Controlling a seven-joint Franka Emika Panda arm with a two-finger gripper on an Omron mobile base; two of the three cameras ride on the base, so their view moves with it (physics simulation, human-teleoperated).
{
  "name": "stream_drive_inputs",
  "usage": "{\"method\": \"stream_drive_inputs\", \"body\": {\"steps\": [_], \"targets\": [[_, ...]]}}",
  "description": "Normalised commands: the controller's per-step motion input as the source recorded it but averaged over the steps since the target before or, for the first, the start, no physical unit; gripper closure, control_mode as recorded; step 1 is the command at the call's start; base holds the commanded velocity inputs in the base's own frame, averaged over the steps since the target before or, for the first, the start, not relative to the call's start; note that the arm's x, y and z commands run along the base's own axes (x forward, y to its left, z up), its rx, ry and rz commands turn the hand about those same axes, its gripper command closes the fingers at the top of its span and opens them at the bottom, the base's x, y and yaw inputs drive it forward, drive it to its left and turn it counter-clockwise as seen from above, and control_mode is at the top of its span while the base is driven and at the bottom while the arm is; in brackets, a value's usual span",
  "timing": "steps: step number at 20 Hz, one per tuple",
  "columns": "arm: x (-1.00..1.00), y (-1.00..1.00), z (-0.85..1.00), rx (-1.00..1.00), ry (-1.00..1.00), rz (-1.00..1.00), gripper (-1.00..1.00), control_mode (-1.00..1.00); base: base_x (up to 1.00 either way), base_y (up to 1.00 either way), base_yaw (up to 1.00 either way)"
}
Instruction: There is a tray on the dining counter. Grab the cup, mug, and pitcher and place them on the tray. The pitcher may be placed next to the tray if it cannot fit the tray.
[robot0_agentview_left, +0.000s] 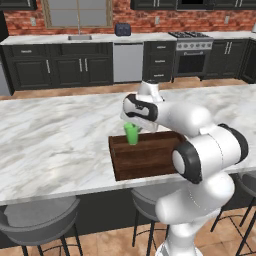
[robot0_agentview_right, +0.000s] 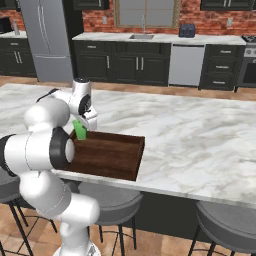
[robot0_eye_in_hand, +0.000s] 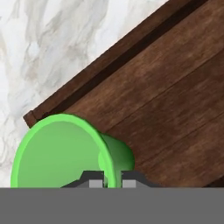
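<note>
We hold the cup by its rim, the gripper pinched narrow at the hand view's bottom edge; the cup hangs upright over the tray at its lower-left corner, so release goes straight down.

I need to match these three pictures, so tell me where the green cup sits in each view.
Left base view: cup at centre, under the wrist, over the tray's far left corner.
Right base view: cup left of centre, at the tray's left end.
Hand view: cup lower left, rim pinched.
Shared landmark: the tray.
</note>
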Motion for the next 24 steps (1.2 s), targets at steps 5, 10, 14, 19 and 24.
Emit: {"method": "stream_drive_inputs", "body": {"steps": [5, 10, 14, 19, 24], "targets": [[0.20, 0.05, -0.28, 0.05, 0.00, 0.00, 1.00, -1.00, 0.00, 0.00, 0.00], [0.14, 0.08, -0.26, 0.05, 0.00, 0.00, 1.00, -1.00, 0.00, 0.00, 0.00], [0.09, 0.02, -0.14, 0.06, 0.00, 0.00, 1.00, -1.00, 0.00, 0.00, 0.00], [0.10, 0.03, -0.03, 0.00, 0.00, 0.00, 1.00, -1.00, 0.00, 0.00, 0.00], [0.12, 0.15, -0.12, 0.00, 0.00, 0.00, 1.00, -1.00, 0.00, 0.00, 0.00]]}}
